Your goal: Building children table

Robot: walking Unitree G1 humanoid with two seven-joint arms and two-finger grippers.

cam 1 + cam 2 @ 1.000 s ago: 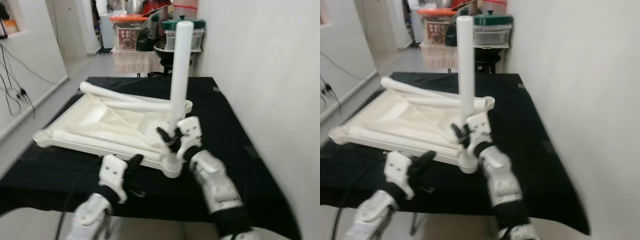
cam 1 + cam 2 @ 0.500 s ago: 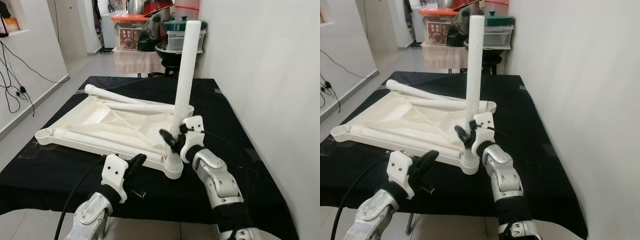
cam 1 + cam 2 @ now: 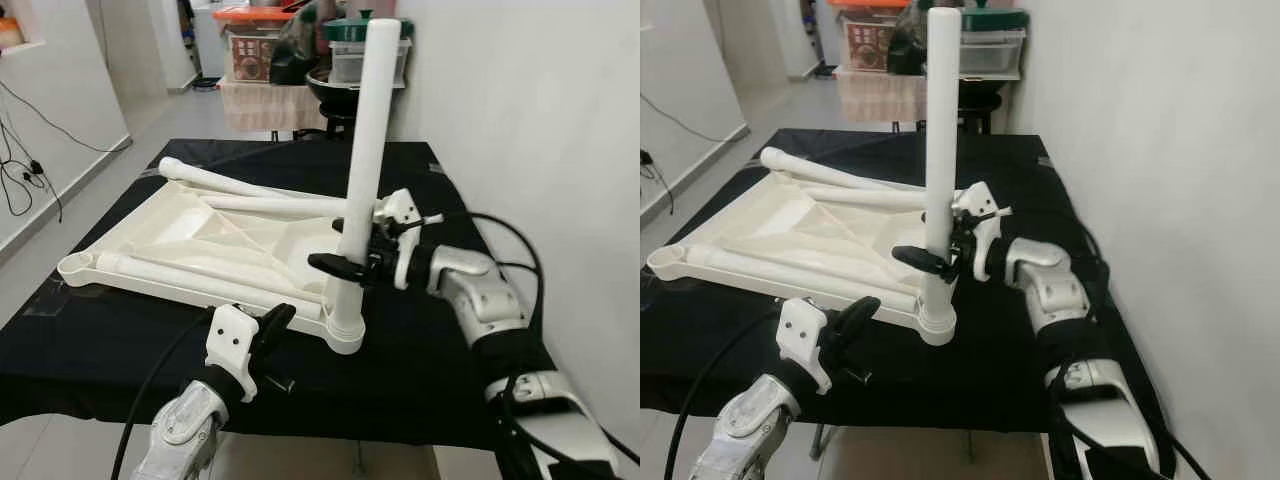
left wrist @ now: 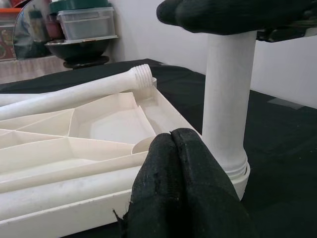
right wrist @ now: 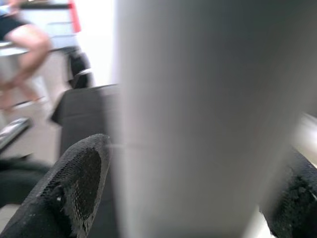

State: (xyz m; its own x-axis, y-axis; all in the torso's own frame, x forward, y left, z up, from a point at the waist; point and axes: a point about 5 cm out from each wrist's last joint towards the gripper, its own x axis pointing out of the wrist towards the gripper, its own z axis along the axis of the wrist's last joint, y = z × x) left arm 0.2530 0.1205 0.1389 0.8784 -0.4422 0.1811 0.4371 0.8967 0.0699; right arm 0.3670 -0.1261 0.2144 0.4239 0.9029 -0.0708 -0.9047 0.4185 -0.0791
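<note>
Open around upright leg (image 3: 362,150): right pincer (image 3: 352,262) | left pincer (image 4: 173,144) pressed together, wrist view

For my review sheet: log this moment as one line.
right gripper: open around upright leg | left gripper: shut, idle near tabletop corner | loose legs: lying on tabletop

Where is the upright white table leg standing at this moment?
In the left eye view the upright leg stands in the near right corner socket of the upturned white tabletop, with the right tool open around its lower part.
</note>
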